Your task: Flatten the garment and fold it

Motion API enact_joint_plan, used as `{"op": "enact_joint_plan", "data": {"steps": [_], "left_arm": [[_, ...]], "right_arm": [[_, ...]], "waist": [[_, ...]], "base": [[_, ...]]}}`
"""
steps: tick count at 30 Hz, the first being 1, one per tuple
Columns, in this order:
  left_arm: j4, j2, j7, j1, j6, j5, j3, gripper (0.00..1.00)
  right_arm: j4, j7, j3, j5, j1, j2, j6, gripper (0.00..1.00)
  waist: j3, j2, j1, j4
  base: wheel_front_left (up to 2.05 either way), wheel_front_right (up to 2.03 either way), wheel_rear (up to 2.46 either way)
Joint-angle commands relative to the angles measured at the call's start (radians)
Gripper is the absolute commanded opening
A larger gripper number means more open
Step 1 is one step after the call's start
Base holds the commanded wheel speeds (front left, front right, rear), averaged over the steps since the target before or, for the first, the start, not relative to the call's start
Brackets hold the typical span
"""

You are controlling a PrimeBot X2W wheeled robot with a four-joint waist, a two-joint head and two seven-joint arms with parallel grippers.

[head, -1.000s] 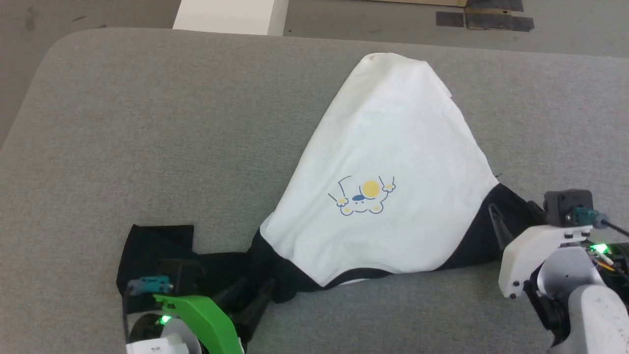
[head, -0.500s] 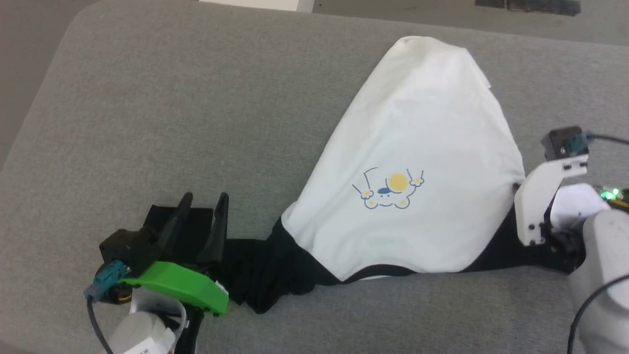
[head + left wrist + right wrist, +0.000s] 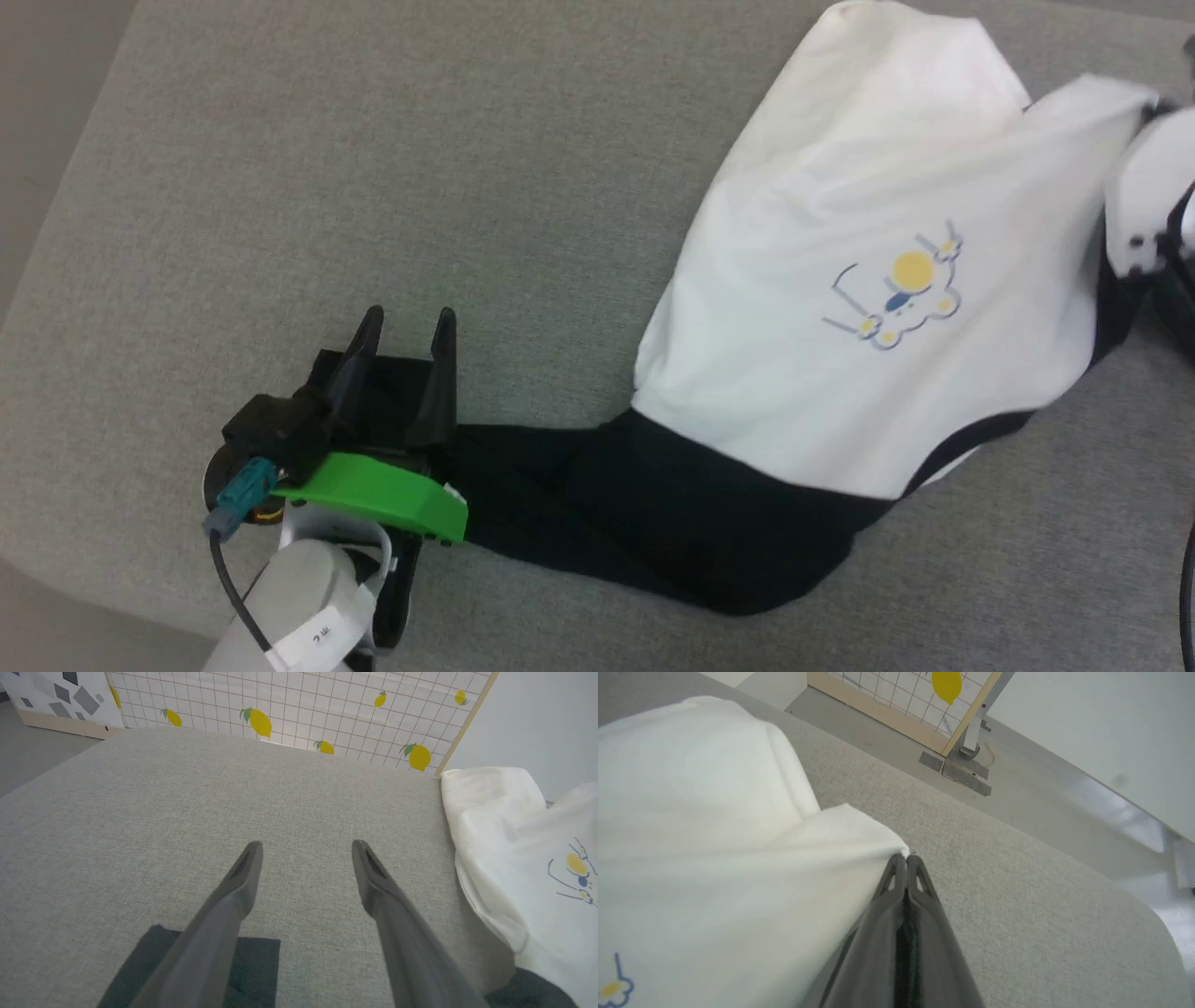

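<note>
My left gripper has long dark fingers, a green cover, teal plug, black cable and pale forearm.

The garment is a white T-shirt with black sleeves, lying bunched and unflattened on the grey fabric surface. Its printed graphic (yellow and blue, tilted) faces up. One black sleeve stretches out flat to the left. A white corner is drawn taut, pinched in the right claw.
</note>
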Motion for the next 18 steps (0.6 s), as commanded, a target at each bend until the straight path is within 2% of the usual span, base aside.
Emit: {"op": "enact_joint_plan", "data": {"steps": [1, 3, 4, 5, 9, 12, 15, 18], "left_arm": [[0.005, -0.010, -0.009, -0.024, -0.006, 0.016, -0.001, 1.00], [0.012, -0.020, -0.010, -0.032, -0.012, 0.026, -0.006, 1.00], [0.015, -0.025, -0.010, -0.036, -0.016, 0.030, -0.008, 1.00], [0.016, -0.028, -0.011, -0.038, -0.019, 0.033, -0.009, 1.00], [0.020, -0.033, -0.011, -0.038, -0.033, 0.050, -0.022, 1.00], [0.020, -0.025, -0.002, -0.026, -0.044, 0.059, -0.044, 1.00], [0.016, -0.007, 0.042, -0.012, -0.064, 0.062, -0.075, 1.00], [0.012, 0.025, 0.130, -0.003, -0.091, 0.071, -0.121, 1.00]], "right_arm": [[0.021, -0.041, -0.009, -0.026, -0.033, 0.008, -0.002, 0.00], [0.060, -0.091, -0.024, -0.053, -0.067, 0.031, -0.002, 0.00], [0.087, -0.102, -0.029, -0.058, -0.077, 0.047, -0.002, 0.41], [0.109, -0.105, -0.037, -0.059, -0.083, 0.059, -0.002, 1.00], [0.166, -0.145, -0.050, -0.047, -0.075, 0.087, -0.002, 1.00], [0.159, -0.203, -0.054, -0.011, -0.025, 0.101, -0.002, 1.00], [0.108, -0.266, -0.054, 0.041, 0.050, 0.123, -0.002, 1.00], [0.001, -0.336, -0.043, 0.094, 0.156, 0.149, -0.002, 1.00]], "waist": [[0.026, 0.0000, -0.0001, 0.024], [0.030, 0.0000, -0.0001, 0.026], [0.030, 0.0000, -0.0001, 0.026], [0.029, 0.0000, -0.0001, 0.025], [0.005, 0.0000, -0.0001, 0.012], [-0.028, 0.0000, -0.0001, -0.010], [-0.062, 0.0000, -0.0001, -0.042], [-0.090, 0.0000, -0.0001, -0.075]], "base": [[0.00, 0.00, 0.00], [0.00, 0.00, 0.00], [0.00, 0.00, 0.00], [0.00, 0.00, 0.00], [0.00, 0.00, 0.00], [0.00, 0.00, 0.00], [0.00, 0.00, 0.00], [0.00, 0.00, 0.00]]}}
